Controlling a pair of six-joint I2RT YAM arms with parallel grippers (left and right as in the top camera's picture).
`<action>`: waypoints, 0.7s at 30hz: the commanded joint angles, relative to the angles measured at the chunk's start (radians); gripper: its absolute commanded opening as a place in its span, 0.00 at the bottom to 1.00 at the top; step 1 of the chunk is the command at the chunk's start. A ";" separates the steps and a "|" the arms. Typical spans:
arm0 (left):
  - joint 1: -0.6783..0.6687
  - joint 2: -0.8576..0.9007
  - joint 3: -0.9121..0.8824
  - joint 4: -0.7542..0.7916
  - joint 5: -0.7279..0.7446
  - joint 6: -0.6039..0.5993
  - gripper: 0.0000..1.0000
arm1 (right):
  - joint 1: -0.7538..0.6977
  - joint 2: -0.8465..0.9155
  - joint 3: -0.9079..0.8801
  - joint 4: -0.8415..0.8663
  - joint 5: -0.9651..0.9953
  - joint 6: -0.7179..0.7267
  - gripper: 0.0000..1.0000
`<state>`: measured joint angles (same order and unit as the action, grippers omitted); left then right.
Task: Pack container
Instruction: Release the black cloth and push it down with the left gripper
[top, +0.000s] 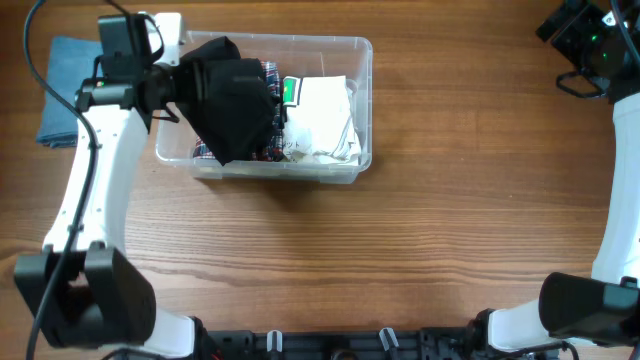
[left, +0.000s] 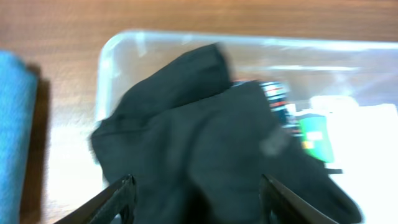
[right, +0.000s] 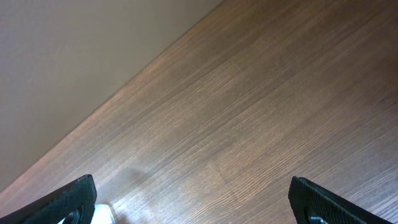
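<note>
**Pack container: partly filled, one garment going in, one left outside.**
On the tabletop (top: 400, 260), the container (top: 330, 172) at 11 o'clock holds a white garment (top: 325, 115) and a plaid item (top: 270, 72). The left tool (left: 196, 186) has its fingers either side of a black garment (top: 235, 105) in it, grip unclear. A blue cloth (top: 60, 90) lies outside at 10 o'clock. The right tool (right: 191, 186) gapes empty at 2 o'clock.

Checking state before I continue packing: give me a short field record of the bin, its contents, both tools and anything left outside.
container: clear plastic bin, upright on wooden table
inside: white garment at right; plaid garment partly covered
black garment: over the bin's left half, between the left tool's fingers
left tool: fingers either side of black garment; grip unclear
right tool: open, over bare table, away from bin
outside: blue folded cloth, left of bin
</note>
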<state>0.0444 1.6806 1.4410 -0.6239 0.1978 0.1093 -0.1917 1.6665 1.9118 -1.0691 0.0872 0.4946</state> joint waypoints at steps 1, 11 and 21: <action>-0.073 -0.051 0.024 -0.032 -0.008 0.011 0.59 | -0.002 0.003 -0.003 0.003 0.010 0.009 1.00; -0.183 -0.013 0.023 -0.373 -0.101 0.007 0.10 | -0.002 0.003 -0.003 0.003 0.010 0.009 1.00; -0.095 0.154 0.019 -0.423 -0.369 -0.002 0.08 | -0.002 0.003 -0.003 0.003 0.010 0.010 1.00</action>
<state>-0.1005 1.7699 1.4544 -1.0470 -0.0624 0.1154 -0.1917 1.6665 1.9118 -1.0691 0.0872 0.4946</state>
